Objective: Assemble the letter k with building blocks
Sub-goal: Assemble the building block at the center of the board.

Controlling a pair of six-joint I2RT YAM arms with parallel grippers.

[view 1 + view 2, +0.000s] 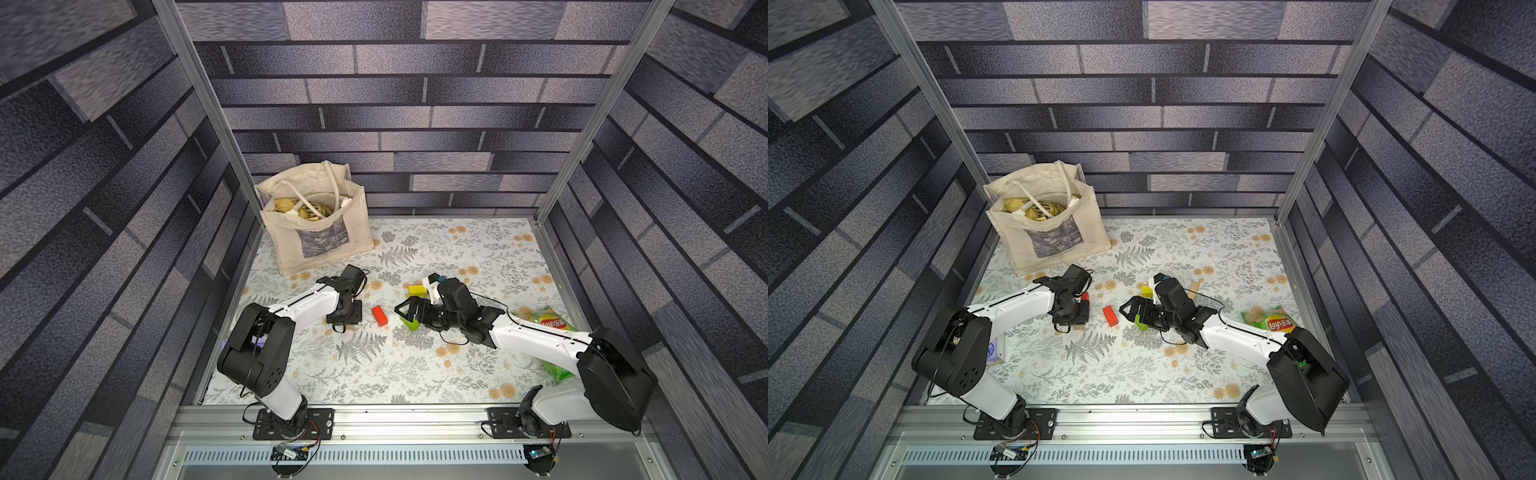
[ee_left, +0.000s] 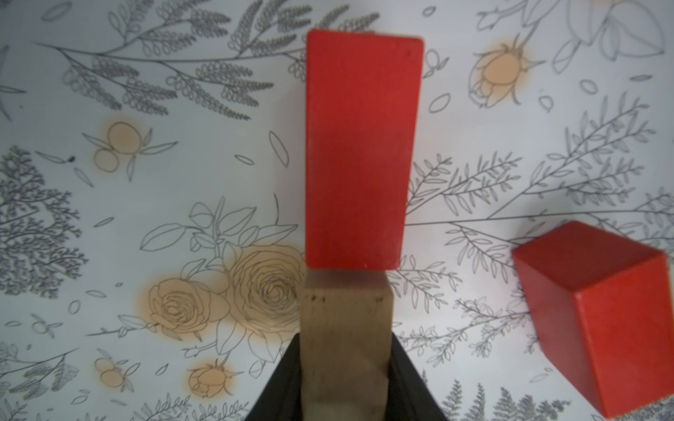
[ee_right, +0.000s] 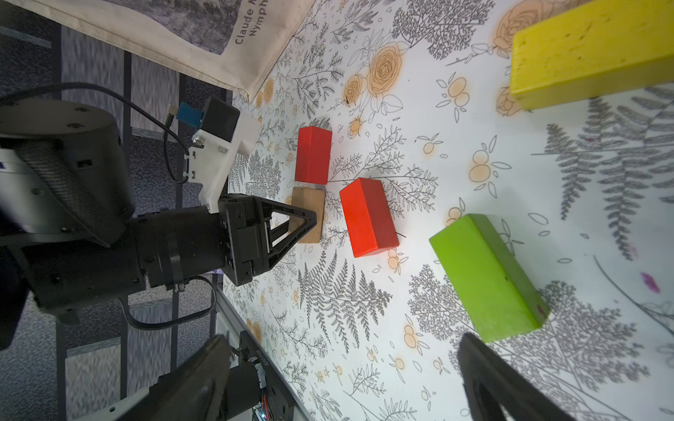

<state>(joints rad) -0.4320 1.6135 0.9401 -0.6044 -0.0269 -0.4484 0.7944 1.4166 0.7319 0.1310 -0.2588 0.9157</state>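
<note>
My left gripper (image 2: pixel 345 344) is opening around a tan building block (image 2: pixel 346 328) that lies low on the cloth. That block's far end meets a flat red block (image 2: pixel 361 153) in one line. From the right wrist view the same tan block (image 3: pixel 310 215) sits between the left gripper's fingers (image 3: pixel 304 218). A second red block (image 1: pixel 379 314) lies slanted just to the right. My right gripper (image 3: pixel 343 364) is open and holds nothing, with the green block (image 3: pixel 488 277) beside one finger. A yellow block (image 1: pixel 417 289) lies farther back. No finished letter k shows.
A canvas tote bag (image 1: pixel 316 220) stands at the back left. A chips bag (image 1: pixel 544 322) lies at the right under the right arm. A loose tan block peeks out behind the right wrist. A purple tissue pack (image 1: pixel 994 351) lies by the left arm's base.
</note>
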